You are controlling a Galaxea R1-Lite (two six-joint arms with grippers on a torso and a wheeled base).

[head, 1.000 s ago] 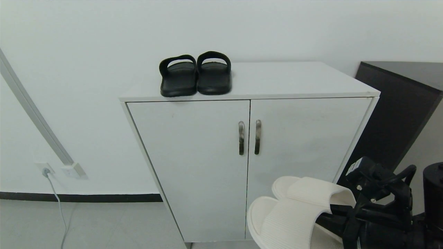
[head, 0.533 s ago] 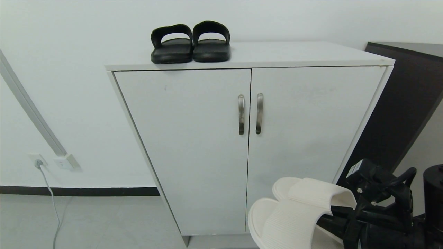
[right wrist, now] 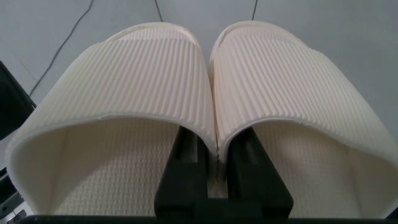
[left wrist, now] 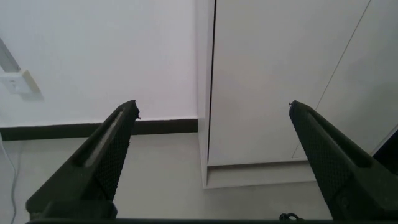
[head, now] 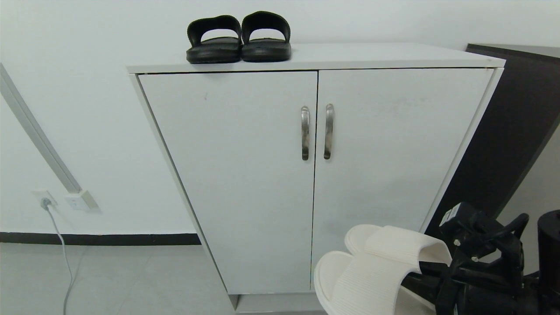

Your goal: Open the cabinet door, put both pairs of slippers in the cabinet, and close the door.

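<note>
A white two-door cabinet stands against the wall with both doors shut. Its two metal handles meet at the middle seam. On its top, toward the left, sits a pair of black slippers. Low at the right, in front of the right door's bottom, my right gripper holds a pair of white slippers. In the right wrist view its fingers pinch the inner walls of both white slippers together. My left gripper is open and holds nothing, facing the cabinet's lower left corner.
A dark cabinet stands close against the white cabinet's right side. On the wall to the left are a slanted cable duct and a socket with a cable hanging to the grey floor.
The whole head view has shifted: the camera sank, so the cabinet and black slippers sit higher in the picture. The right gripper keeps the white slippers in the same place.
</note>
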